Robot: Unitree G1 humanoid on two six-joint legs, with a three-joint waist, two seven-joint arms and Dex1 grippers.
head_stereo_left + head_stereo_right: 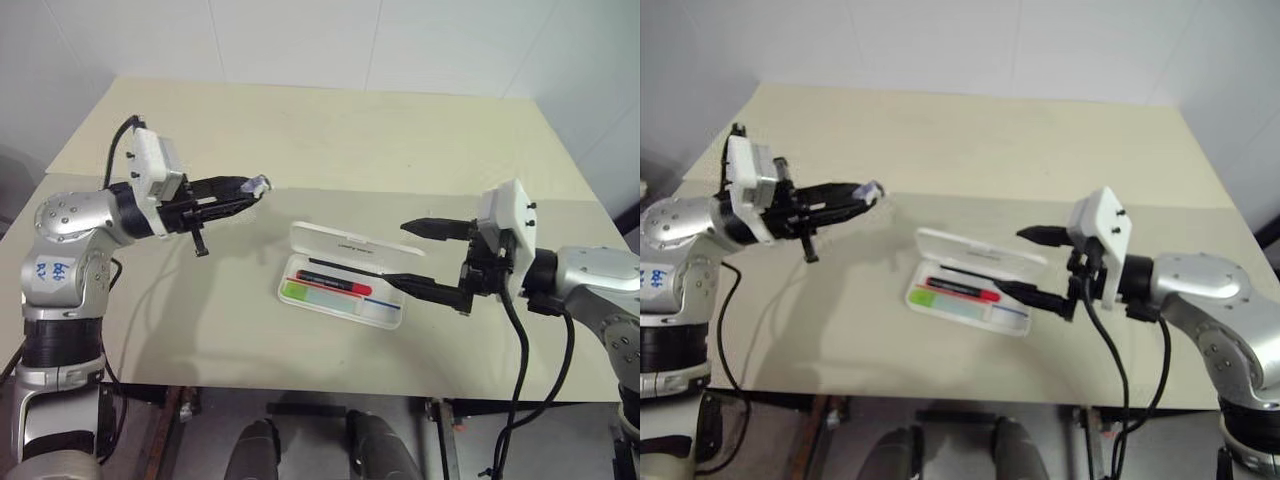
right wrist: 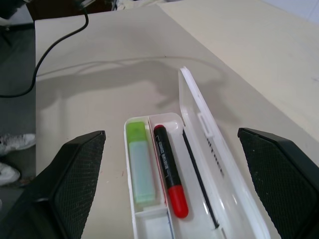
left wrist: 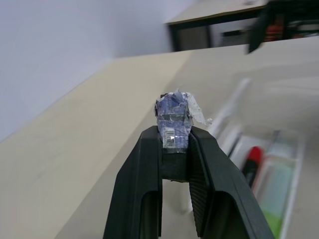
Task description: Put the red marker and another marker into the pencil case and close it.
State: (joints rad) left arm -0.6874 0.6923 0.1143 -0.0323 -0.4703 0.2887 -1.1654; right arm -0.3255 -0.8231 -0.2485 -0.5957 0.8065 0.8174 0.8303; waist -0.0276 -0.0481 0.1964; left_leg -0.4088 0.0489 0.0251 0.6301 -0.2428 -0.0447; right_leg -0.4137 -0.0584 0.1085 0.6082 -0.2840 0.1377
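From the head cameras, the white hard-plastic hinged pencil case (image 1: 345, 272) lies open near the middle of the pale tabletop (image 1: 330, 130), lid propped up on its far side. Inside the tray lie the slim red marker with a black middle band (image 1: 335, 283) and, beside it on the near side, the flat light-green highlighter (image 1: 325, 296). Both are in, so the step in hand appears to be closing the lid. The right gripper (image 1: 425, 255) hovers just right of the case, fingers wide apart and empty. The left gripper (image 1: 225, 200) is raised well to the left.

In the left wrist view, its fingers (image 3: 144, 164) are clamped on a small bluish-grey stub wrapped in clear tape (image 3: 174, 119), which has no part in the task.

In the right wrist view, the case sits between the spread fingers (image 2: 75, 164), lid (image 2: 199, 119) standing up beside the red marker. To close it well, one finger should probably get behind the lid's top edge and push it over the tray, pressing evenly so the light case doesn't slide; the left gripper should stay clear.
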